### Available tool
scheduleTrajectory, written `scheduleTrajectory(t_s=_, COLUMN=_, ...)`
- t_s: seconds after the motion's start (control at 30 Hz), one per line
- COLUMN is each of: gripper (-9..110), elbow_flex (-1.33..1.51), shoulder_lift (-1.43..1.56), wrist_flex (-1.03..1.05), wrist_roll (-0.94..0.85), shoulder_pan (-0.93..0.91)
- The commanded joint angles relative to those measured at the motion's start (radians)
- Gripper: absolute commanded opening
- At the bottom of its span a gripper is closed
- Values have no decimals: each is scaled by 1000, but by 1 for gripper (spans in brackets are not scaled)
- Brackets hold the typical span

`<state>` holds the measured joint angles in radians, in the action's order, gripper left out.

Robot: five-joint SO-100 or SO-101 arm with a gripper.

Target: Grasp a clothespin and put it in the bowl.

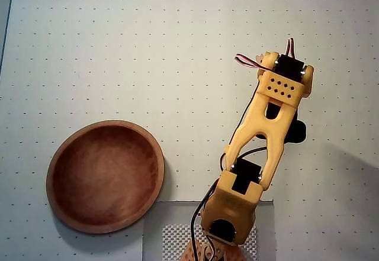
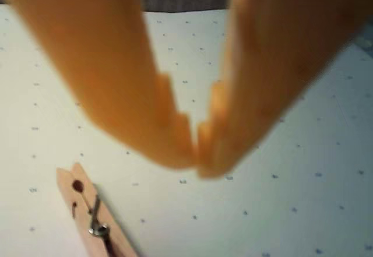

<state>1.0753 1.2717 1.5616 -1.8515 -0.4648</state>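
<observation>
Closed, empty gripper [image 2: 197, 162] above clothespin [image 2: 93, 216]

The clothespin [image 2: 93, 216] is pale wood with a metal spring at its middle and a dark spot near its tapered end. It lies flat on the dotted white tabletop, slanting toward the lower edge of the wrist view. The bowl [image 1: 105, 176], round, shallow, reddish-brown wood with a lighter rim, sits upright and empty at the overhead view's lower left.
</observation>
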Motion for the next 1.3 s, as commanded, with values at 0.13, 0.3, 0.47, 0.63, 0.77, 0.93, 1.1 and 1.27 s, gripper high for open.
scheduleTrajectory(t_s=0.13, gripper=-3, elbow_flex=-175, shoulder_lift=-132, wrist_flex=-3, wrist_roll=-112, shoulder_pan=-11)
scheduleTrajectory(t_s=0.3, gripper=-3, elbow_flex=-215, shoulder_lift=-218, wrist_flex=9, wrist_roll=-253, shoulder_pan=-6)
scheduleTrajectory(t_s=0.47, gripper=-3, elbow_flex=-222, shoulder_lift=-247, wrist_flex=11, wrist_roll=-345, shoulder_pan=31)
scheduleTrajectory(t_s=0.63, gripper=-3, elbow_flex=-222, shoulder_lift=-247, wrist_flex=11, wrist_roll=-373, shoulder_pan=75)
scheduleTrajectory(t_s=0.77, gripper=-3, elbow_flex=-224, shoulder_lift=-239, wrist_flex=0, wrist_roll=-385, shoulder_pan=101)
scheduleTrajectory(t_s=0.93, gripper=-2, elbow_flex=-252, shoulder_lift=-245, wrist_flex=-2, wrist_roll=-382, shoulder_pan=120)
scheduleTrajectory(t_s=1.1, gripper=2, elbow_flex=-304, shoulder_lift=-250, wrist_flex=9, wrist_roll=-387, shoulder_pan=112)
scheduleTrajectory(t_s=1.27, gripper=16, elbow_flex=-308, shoulder_lift=-252, wrist_flex=-3, wrist_roll=-393, shoulder_pan=86)
